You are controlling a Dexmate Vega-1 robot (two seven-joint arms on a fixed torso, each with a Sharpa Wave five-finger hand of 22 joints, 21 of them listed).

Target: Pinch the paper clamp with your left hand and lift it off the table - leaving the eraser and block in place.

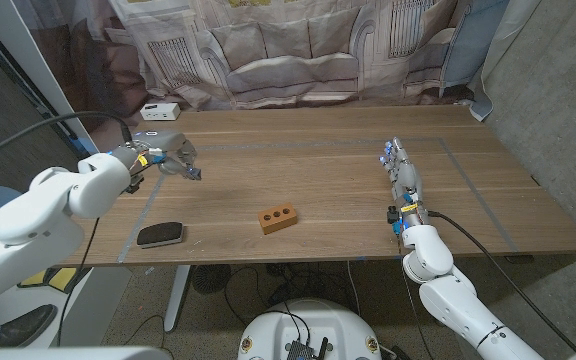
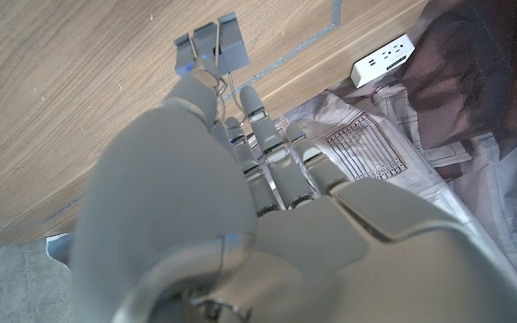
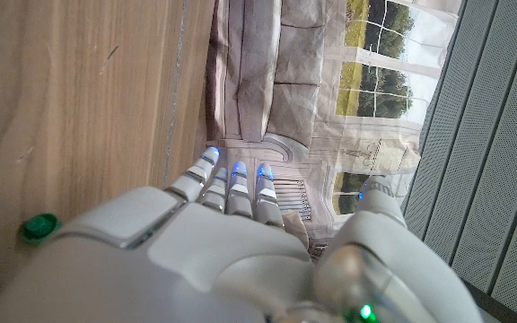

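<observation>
Head view has my left hand (image 1: 164, 150) up over the table's (image 1: 348, 180) far-left part, and the paper clamp (image 1: 192, 173) dangles from my fingertips. There's a shadow on the wood just under it, so I judge it's off the surface. From the left wrist view, the grip reads clearly: thumb and a finger are pinching the wire handles, the clamp's body (image 2: 206, 49) hanging free beyond them, the other fingers (image 2: 267, 135) lying alongside rather than wrapping anything. Holding it by the wires makes sense to me, since those loops stick up and give a thin thing to nip, while the body stays clear of my palm.

Eraser (image 1: 159, 234) sits near the front-left edge, well apart from the clamp. Block (image 1: 277, 217) rests around the middle, its holes facing up, also well apart. Both look untouched, which is what the task wants.

My right hand (image 1: 402, 180) waits over on the right side, fingers stretched out together toward the far edge, holding nothing; parked there, it's out of the way.

A white box (image 1: 158, 110) sits at the far edge behind my left hand.
</observation>
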